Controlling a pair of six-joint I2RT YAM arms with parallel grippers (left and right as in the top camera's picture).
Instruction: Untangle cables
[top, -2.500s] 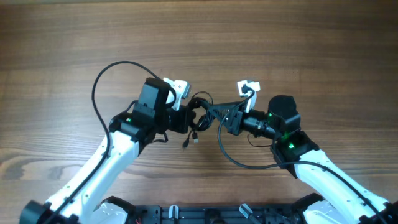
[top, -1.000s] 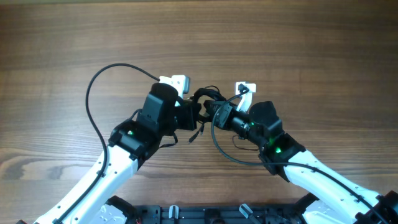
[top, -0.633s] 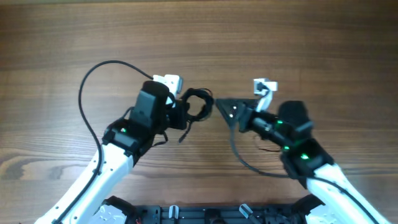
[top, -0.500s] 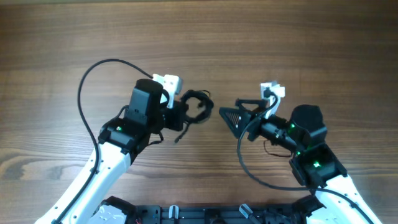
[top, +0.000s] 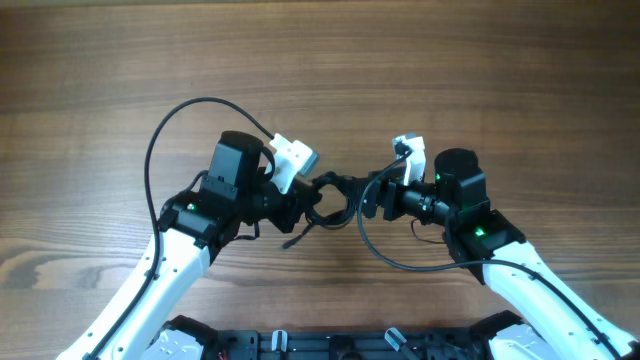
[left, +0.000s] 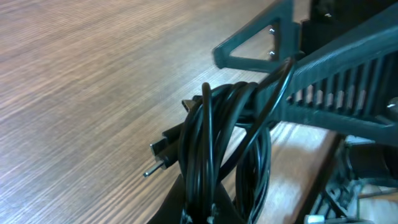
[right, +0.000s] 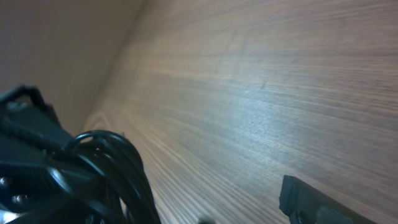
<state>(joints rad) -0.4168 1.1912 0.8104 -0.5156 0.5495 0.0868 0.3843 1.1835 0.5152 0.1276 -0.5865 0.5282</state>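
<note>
Cables (top: 323, 196) tight in the closed left gripper (top: 302, 201); right gripper (top: 347, 190) open alongside.

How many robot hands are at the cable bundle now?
2. The left hand is shut on the cables, at their left side. The right hand is open, close at their right side.

From overhead the cables (top: 322, 195) are one dark knot, too tangled to tell one cord from the other, and the tips of the left gripper (top: 303, 202) and right gripper (top: 345, 188) are lost against it. In the left wrist view the bundle runs off the lower edge, hiding the grip. The right wrist view is blurred; one finger (right: 306, 199) is cut by its lower edge.
</note>
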